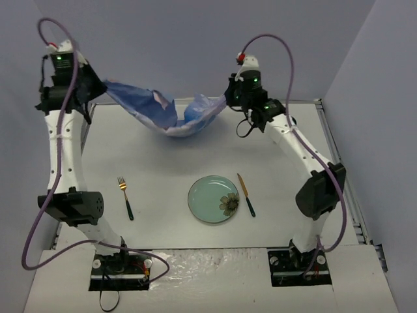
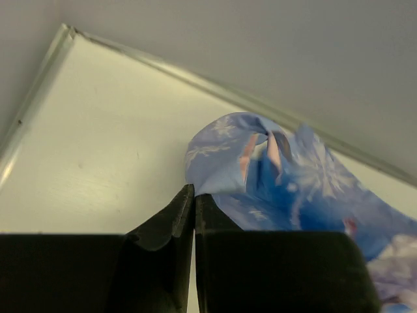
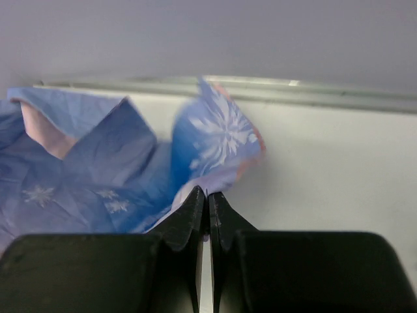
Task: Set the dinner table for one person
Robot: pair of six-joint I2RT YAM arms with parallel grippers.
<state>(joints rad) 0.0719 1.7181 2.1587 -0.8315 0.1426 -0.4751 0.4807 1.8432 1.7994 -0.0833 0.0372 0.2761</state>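
The left arm (image 1: 62, 150) reaches long and straight to the back left corner. The right arm (image 1: 300, 147) bends at its elbow and leans in toward the middle. The left gripper (image 1: 101, 88) pinches one end of the cloth (image 1: 163, 114). The right gripper (image 1: 228, 99) pinches the other end. Each gripper's fingers (image 2: 163, 228) are squeezed together.

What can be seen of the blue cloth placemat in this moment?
The blue placemat is thin, creased cloth, blue shading to pale lilac, printed with white snowflakes and pinkish patches. It hangs like a hammock over the far part of the dinner table, one end pinched in the left tool, the other in the right tool, both shut on its edge. The middle sags and bunches in folds; whether its lowest fold touches the tabletop cannot be told.
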